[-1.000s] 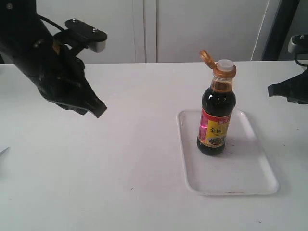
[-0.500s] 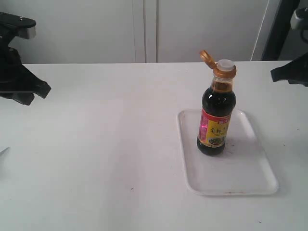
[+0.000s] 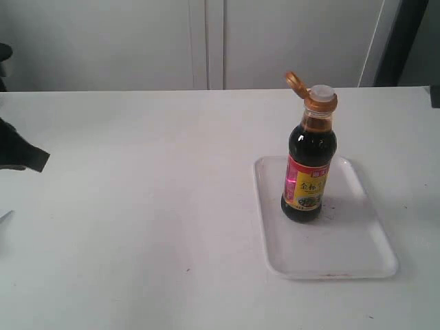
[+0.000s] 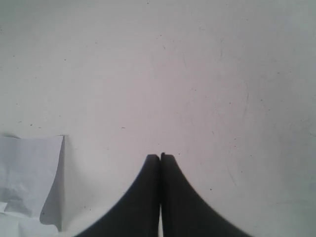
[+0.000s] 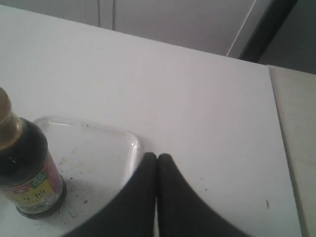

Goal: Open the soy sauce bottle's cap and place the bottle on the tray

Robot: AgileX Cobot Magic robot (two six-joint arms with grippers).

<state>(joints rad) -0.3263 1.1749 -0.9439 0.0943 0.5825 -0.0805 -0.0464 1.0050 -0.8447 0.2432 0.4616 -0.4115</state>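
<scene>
On the tray (image 3: 344, 254) at the right of the desk (image 3: 172, 206) stands the bottle (image 3: 309, 172), cap (image 3: 297, 82) flipped open. The left tool (image 4: 160, 157) and right tool (image 5: 157, 156) are squeezed shut, holding nothing. A bump could tip the bottle, and it would spill.

One soy sauce bottle (image 3: 309, 161), one cap (image 3: 295, 81) and one tray (image 3: 347, 256) sit near the right fingers (image 5: 140, 202), two in number. One sheet of paper (image 4: 24, 168) lies beside the left fingers (image 4: 143, 202), also two. One white worktop (image 3: 151, 206) carries all of it.
</scene>
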